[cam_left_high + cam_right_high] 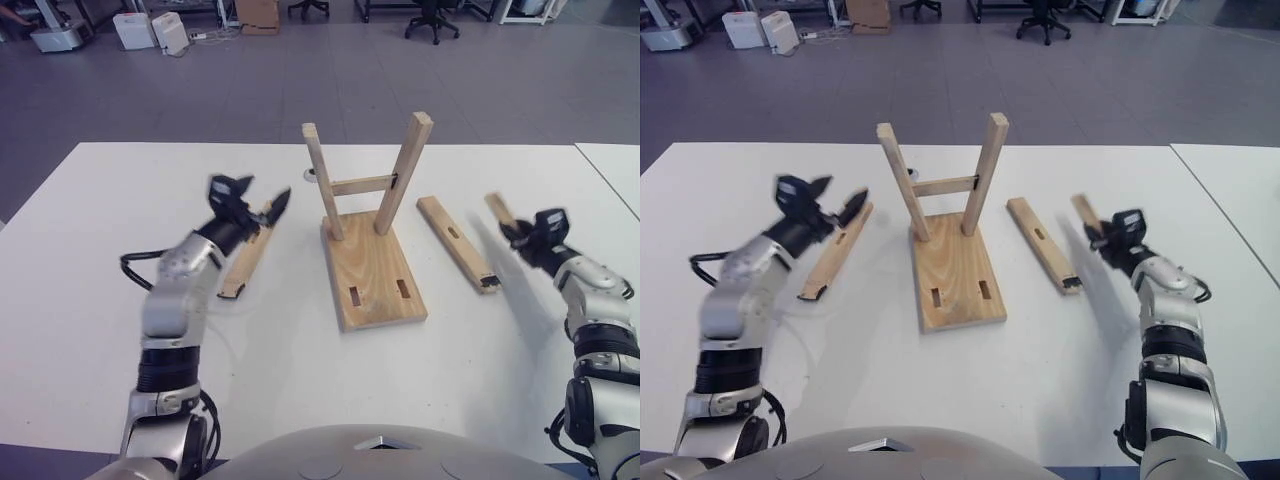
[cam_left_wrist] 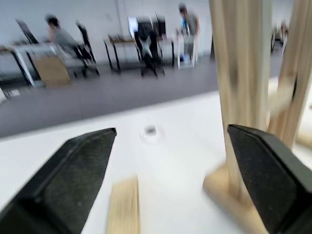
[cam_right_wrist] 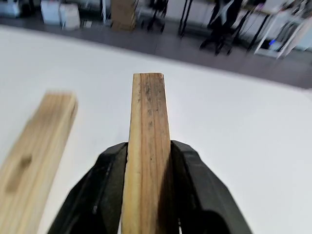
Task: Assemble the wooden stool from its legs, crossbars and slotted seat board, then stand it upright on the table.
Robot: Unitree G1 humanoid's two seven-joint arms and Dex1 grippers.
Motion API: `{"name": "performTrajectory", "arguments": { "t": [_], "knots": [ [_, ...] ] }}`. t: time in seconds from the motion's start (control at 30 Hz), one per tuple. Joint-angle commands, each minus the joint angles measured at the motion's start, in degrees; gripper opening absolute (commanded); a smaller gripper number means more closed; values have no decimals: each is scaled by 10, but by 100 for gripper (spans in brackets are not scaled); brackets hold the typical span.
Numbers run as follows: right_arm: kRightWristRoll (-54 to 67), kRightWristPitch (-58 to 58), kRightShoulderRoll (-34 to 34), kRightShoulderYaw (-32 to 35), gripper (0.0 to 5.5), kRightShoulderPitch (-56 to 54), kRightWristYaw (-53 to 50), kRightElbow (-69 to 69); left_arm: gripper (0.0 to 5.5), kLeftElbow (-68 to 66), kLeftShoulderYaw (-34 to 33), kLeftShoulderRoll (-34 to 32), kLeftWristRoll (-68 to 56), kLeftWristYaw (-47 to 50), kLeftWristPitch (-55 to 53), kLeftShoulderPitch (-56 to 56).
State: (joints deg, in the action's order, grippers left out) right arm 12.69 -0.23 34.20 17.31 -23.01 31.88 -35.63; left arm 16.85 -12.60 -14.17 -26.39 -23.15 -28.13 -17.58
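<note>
Bare wood seat board (image 1: 375, 262), matt table (image 1: 100, 220) (smooth)

left tool (image 1: 262, 196): raised, fingers apart | right tool (image 1: 514, 234): clamped on crossbar (image 3: 147, 105)

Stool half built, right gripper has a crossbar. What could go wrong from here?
1. The right gripper pinches the crossbar with a long part sticking out. It may pivot in the grip when pressed into a leg.
2. The open left gripper sits close to the two standing legs, which lean in the seat. A bump could tip them out.
</note>
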Motion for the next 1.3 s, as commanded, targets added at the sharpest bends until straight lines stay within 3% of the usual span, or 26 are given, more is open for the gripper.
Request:
{"name": "performTrajectory", "arguments": {
  "t": [0.03,0.17,0.27,0.37,0.93,1.07,1.17,1.3],
  "knots": [
    [40,49,-6,-16,131,-73,-34,292,421,77,-57,42,-226,100,-92,-194],
    [70,114,-48,-121,131,-171,-32,515,421,19,-35,108,-322,164,-104,-332],
    [89,162,-110,-181,131,-193,-60,592,375,-9,-18,155,-345,190,-90,-350],
    [100,192,-126,-196,131,-178,-64,623,315,-11,-13,169,-377,211,-97,-350],
    [84,225,-107,-179,131,-179,-56,618,41,-26,28,113,-377,218,-125,-344],
    [73,231,-102,-189,131,-169,-55,621,40,-23,28,110,-385,217,-127,-338],
    [79,252,-84,-183,208,-127,-44,631,40,-1,13,78,-378,226,-138,-302],
    [76,254,-51,-77,249,-45,-64,586,40,69,-101,-46,-375,195,-148,-121]
  ]
}}
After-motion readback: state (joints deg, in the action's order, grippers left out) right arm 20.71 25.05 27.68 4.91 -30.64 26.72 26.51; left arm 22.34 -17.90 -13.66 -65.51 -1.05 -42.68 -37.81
